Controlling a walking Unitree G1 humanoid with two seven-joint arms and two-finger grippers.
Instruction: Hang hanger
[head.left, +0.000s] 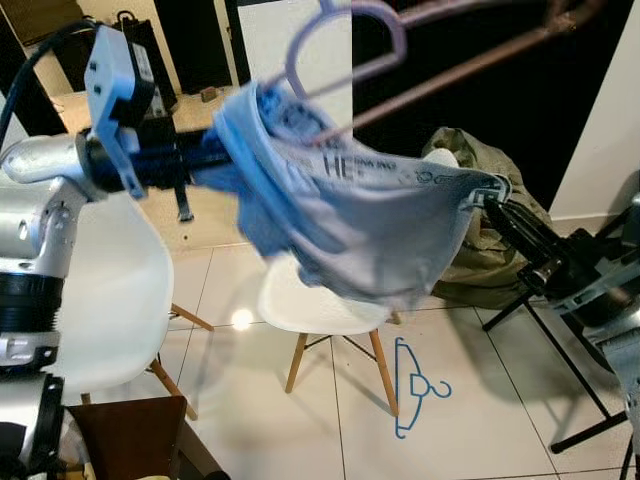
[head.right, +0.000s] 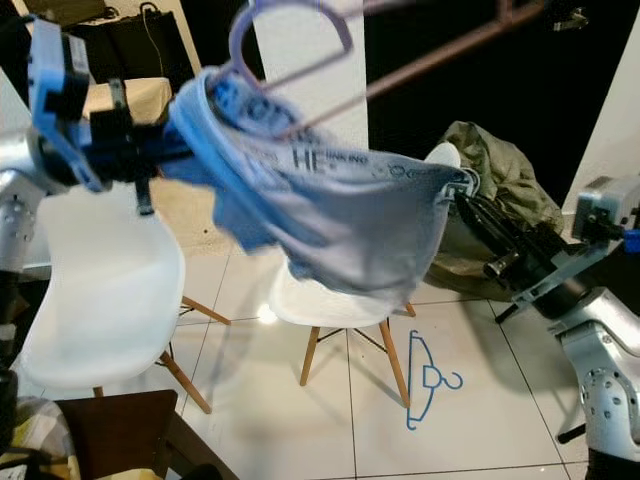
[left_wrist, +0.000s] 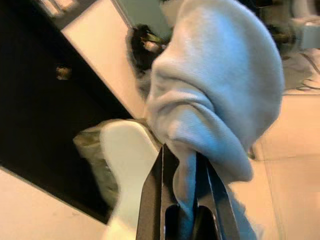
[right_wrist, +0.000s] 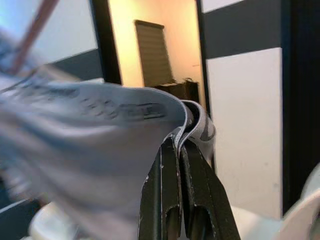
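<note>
My left gripper is pinched tight on 1 end of the garment; my right gripper is clamped on its waistband hem at the other end, so the cloth hangs stretched between them. The hanger rides above it, hook by the rail. Soft, light, floppy cloth: it will sag and slip, so hems are the best hold. Waistband print reads roughly "HE"; the rest is blurred.

Left gripper jaws are pinching a fold of pale blue-grey garment, which is bunching up just beyond them. White chair is sitting behind, olive fabric heap beside it, tiled floor below.
</note>
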